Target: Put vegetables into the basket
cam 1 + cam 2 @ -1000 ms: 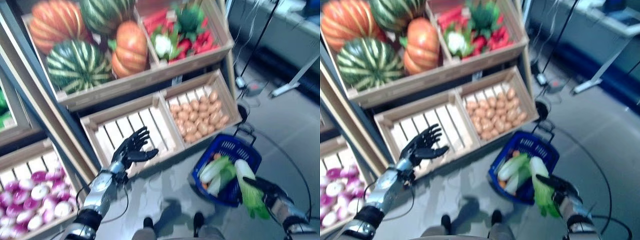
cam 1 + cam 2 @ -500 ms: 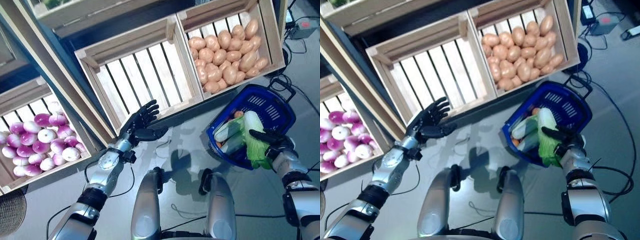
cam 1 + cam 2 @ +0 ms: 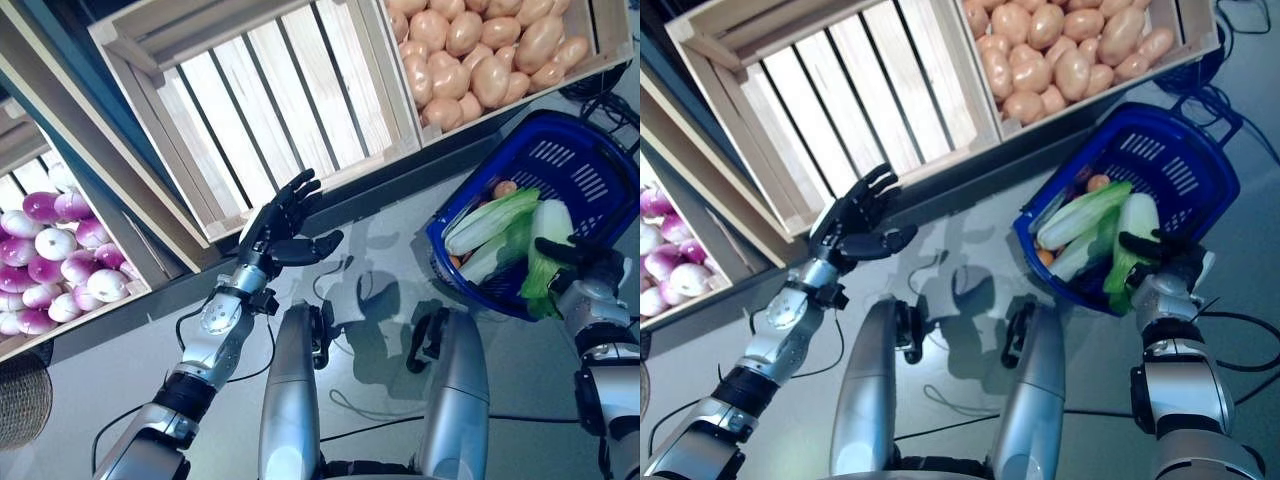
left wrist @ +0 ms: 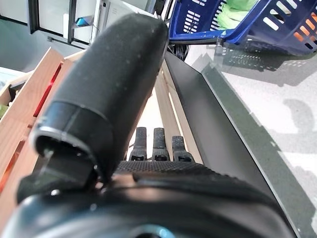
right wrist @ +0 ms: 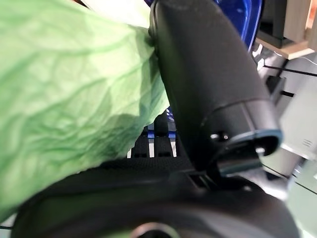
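Observation:
The blue basket (image 3: pixel 575 128) stands on the floor at the right, in front of the stand. A long pale green cabbage (image 3: pixel 490 220) and a small orange vegetable (image 3: pixel 505 188) lie in it. My right hand (image 3: pixel 592 288) is at the basket's near rim, shut on another leafy green and white cabbage (image 3: pixel 545 240) that reaches into the basket. Its green leaf (image 5: pixel 64 99) lies against the thumb (image 5: pixel 208 74) in the right wrist view. My left hand (image 3: pixel 280 225) is open and empty above the floor, in front of a slatted wooden crate (image 3: pixel 260 100).
The stand's wooden crates run along the top and left. A dark ledge (image 4: pixel 218 114) borders the floor below them. Black cables (image 3: pixel 610 95) lie behind the basket. A woven brown basket (image 3: pixel 20 400) sits at the lower left.
The camera has tilted down, so the whole picture has shifted. My right hand still holds the cabbage at the basket's near rim. My left hand stays open but has moved down.

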You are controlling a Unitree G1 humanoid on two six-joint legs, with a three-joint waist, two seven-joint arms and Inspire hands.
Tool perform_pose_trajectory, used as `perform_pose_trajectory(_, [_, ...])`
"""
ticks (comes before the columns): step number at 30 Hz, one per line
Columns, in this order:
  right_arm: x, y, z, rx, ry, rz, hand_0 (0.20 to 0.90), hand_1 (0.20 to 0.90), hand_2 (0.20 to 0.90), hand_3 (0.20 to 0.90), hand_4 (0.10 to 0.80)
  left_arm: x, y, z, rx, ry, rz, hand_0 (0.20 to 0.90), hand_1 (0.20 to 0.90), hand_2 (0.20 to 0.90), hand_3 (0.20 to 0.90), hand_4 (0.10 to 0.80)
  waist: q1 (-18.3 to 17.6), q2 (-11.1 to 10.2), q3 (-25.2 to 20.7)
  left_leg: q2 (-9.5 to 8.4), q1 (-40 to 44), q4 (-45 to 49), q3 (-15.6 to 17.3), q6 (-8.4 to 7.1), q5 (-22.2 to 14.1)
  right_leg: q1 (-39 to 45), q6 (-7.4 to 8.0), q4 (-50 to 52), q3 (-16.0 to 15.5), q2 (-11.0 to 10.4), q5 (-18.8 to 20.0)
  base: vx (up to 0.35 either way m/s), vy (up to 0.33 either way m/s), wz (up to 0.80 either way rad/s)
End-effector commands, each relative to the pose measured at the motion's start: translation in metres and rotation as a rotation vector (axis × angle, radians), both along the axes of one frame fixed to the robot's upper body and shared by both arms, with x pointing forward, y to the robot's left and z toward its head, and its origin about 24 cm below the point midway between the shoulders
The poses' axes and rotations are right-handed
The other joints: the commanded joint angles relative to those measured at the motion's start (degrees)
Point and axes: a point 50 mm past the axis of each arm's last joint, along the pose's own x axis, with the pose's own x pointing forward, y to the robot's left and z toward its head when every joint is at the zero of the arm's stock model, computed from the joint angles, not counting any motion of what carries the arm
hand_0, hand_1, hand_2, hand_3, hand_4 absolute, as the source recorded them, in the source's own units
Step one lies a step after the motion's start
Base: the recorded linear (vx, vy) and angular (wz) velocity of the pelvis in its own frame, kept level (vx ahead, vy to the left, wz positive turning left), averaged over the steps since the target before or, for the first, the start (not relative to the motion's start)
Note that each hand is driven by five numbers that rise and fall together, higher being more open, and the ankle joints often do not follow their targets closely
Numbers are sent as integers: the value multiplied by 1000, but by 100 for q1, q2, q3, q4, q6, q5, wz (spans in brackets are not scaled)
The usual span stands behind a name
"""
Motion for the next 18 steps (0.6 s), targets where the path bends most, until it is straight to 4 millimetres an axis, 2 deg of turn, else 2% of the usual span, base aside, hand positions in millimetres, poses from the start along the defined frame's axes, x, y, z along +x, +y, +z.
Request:
perform_pose_trajectory(1, [0,-25,75,-205,-211,-99,900,900,900,900,800,-4,-9,60,-94,-301,-65,900,900,900,900,800,-39,144,-38,-156,254,241,315,186,-640,431,-127,111,-131,110,-37,-47,-5,-6])
perform_pose_trajectory(10, [-6,-31,56,-145,-178,-60,900,900,900,900,800,-2,-7,53,-90,-252,-78,900,900,900,900,800,-19,19,-179,-142,541,59,225,90,-553,724,-38,-187,-222,130,128,27,-21,-1])
perform_pose_trajectory(11, [-7,-32,54,-140,-171,-55,900,900,900,900,800,-2,-6,51,-89,-247,-83,900,900,900,900,800,-13,5,-226,-109,694,-159,233,69,-473,867,-10,-428,-235,138,213,-45,-22,0])
perform_pose_trajectory(12, [-7,-32,54,-139,-175,-53,900,900,900,900,800,-2,-6,51,-88,-249,-86,900,900,900,900,800,-17,-5,-231,-98,699,-323,259,95,-265,878,-53,-613,-261,126,408,-54,-18,-5])
perform_pose_trajectory(18, [-8,-30,45,-131,-153,-1,900,900,900,900,800,-3,-2,45,-90,-218,-91,900,900,900,900,800,7,-77,-474,69,1508,-1512,346,6,192,1634,31,-1724,-320,118,760,23,-8,-4])
